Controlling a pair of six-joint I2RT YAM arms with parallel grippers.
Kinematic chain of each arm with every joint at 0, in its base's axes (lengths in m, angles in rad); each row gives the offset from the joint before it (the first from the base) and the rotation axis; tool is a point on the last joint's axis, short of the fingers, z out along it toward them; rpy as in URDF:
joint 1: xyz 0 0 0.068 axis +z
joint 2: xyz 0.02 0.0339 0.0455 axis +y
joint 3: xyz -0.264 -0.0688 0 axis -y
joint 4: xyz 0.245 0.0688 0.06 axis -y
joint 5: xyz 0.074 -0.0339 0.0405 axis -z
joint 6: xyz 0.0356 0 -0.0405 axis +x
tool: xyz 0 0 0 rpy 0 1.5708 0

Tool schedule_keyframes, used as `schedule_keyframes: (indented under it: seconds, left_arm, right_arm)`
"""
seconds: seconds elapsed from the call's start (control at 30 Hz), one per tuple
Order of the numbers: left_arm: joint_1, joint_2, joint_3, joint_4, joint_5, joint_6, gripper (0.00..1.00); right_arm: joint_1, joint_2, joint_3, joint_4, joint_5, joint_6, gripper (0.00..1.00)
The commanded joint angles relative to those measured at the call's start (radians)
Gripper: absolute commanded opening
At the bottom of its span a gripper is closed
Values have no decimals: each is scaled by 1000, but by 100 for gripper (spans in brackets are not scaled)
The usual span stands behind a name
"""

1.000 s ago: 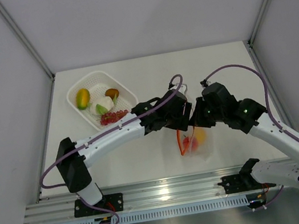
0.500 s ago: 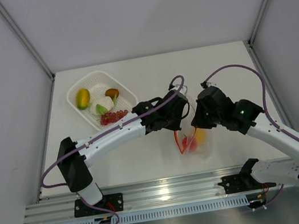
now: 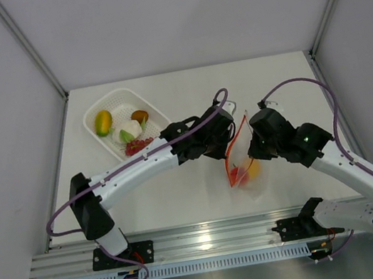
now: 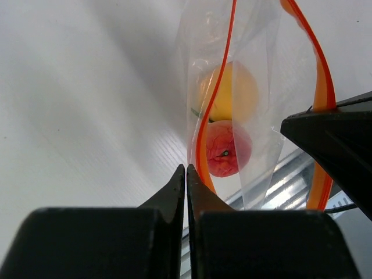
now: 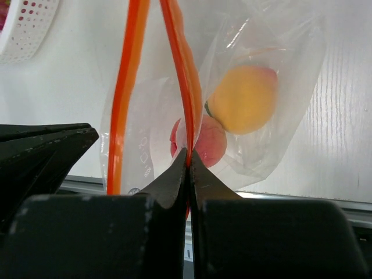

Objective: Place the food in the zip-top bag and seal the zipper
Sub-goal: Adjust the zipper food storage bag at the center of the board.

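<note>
Your left claw (image 4: 186, 173) is shut beside one zipper (image 5: 128, 87) lip and your right claw clamps the other, the bag (image 5: 273, 52) mouth open for loading; two fruits (image 5: 244, 99) already inside.

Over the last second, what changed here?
The left gripper closed beside one side of the zip-top bag's zipper, and the right gripper, pinching the other side, moved slightly away. The two fruits inside and the food in the basket stayed put.
</note>
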Motion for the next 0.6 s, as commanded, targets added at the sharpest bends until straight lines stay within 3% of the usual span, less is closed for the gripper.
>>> schedule_keyframes:
  seconds: [0.0,0.2,0.33,0.57]
  left_arm:
    - [-10,-42,35,11,38,21,1]
    - [-10,-108,-51,122,65,1,1]
    - [-10,-61,-8,108,108,1,28]
    - [-14,-41,-33,158,176,-15,47]
  right_arm:
    - [6,-39,59,-24,36,-9,0]
    - [6,-48,61,-28,20,-11,0]
    - [6,-47,56,-8,3,-8,0]
    - [8,-55,50,-13,3,-5,0]
